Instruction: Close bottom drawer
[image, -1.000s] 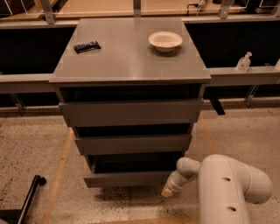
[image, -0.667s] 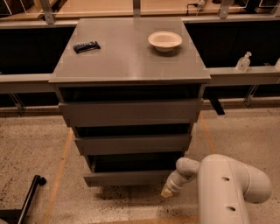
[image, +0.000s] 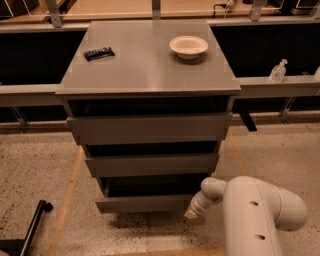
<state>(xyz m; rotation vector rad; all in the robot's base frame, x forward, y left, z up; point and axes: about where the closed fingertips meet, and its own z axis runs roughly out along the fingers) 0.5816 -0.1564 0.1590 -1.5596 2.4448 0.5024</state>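
The grey cabinet (image: 150, 65) has three drawers. The bottom drawer (image: 145, 202) is the lowest one, with a plain flat grey front; it sits pulled out a little, with a dark gap above its front. My gripper (image: 192, 214) is at the end of the white arm (image: 255, 210), low near the floor, right at the bottom drawer's right front corner. The middle drawer (image: 151, 164) and the taller top drawer (image: 149, 128) also stand slightly out.
A white bowl (image: 188, 46) and a black object (image: 98, 52) lie on the cabinet top. A sanitizer bottle (image: 278, 71) stands on the rail at the right. A black pole (image: 31, 227) lies on the speckled floor at lower left. Orange tape lines flank the cabinet.
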